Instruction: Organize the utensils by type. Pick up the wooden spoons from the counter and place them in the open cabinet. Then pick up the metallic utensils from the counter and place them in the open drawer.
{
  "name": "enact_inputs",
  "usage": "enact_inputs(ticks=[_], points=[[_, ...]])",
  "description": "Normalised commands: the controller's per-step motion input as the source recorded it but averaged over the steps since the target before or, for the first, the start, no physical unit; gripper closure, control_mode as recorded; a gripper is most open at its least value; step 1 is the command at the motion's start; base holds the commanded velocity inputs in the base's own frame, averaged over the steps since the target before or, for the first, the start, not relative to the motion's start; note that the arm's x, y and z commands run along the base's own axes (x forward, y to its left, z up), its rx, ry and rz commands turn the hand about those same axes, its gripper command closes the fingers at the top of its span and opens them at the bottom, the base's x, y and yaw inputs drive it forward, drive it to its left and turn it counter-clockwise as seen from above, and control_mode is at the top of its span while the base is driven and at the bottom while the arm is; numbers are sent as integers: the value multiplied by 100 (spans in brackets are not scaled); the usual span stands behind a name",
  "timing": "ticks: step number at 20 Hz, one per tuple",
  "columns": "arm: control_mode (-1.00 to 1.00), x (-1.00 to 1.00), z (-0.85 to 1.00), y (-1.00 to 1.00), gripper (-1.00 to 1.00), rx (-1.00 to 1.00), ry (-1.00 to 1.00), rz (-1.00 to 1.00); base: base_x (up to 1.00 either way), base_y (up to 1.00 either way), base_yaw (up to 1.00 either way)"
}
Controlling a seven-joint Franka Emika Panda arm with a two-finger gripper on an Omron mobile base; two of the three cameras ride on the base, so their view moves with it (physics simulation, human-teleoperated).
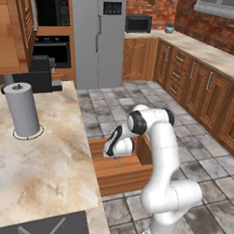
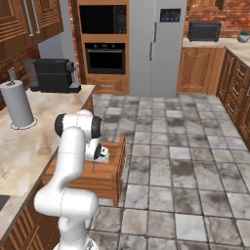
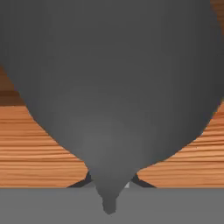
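Note:
My gripper [image 1: 118, 161] hangs over the open drawer [image 1: 122, 181], fingers pointing down into it. It is shut on a grey metal spoon [image 3: 109, 87], whose wide bowl looms close in the hand view and narrows down to the fingertips [image 3: 89, 180]. Behind the spoon lies the drawer's brown wooden floor [image 3: 39, 153]. From the right base view the gripper [image 2: 93, 166] sits just inside the drawer's front slab [image 2: 118, 168]. The beige marble counter [image 1: 40, 159] runs along the left, beside the drawer.
A grey paper towel roll [image 1: 22, 110] stands on the counter, with a dark coffee machine [image 1: 40, 74] behind it. A dark stovetop panel [image 1: 42, 226] sits at the counter's near edge. Tiled floor [image 2: 185, 161] stretches to the right of the drawer.

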Motion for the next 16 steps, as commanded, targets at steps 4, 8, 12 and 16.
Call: enact_inputs(ticks=[4,8,12,16], points=[[-100,22,-34,0,100,0,0,0,0,0,0],[-100,10,-29,0,100,0,0,0,0,0,0],[-100,3,-26,0,100,0,0,0,0,0,0],[-100,0,-16,0,100,0,0,0,0,0,0]])
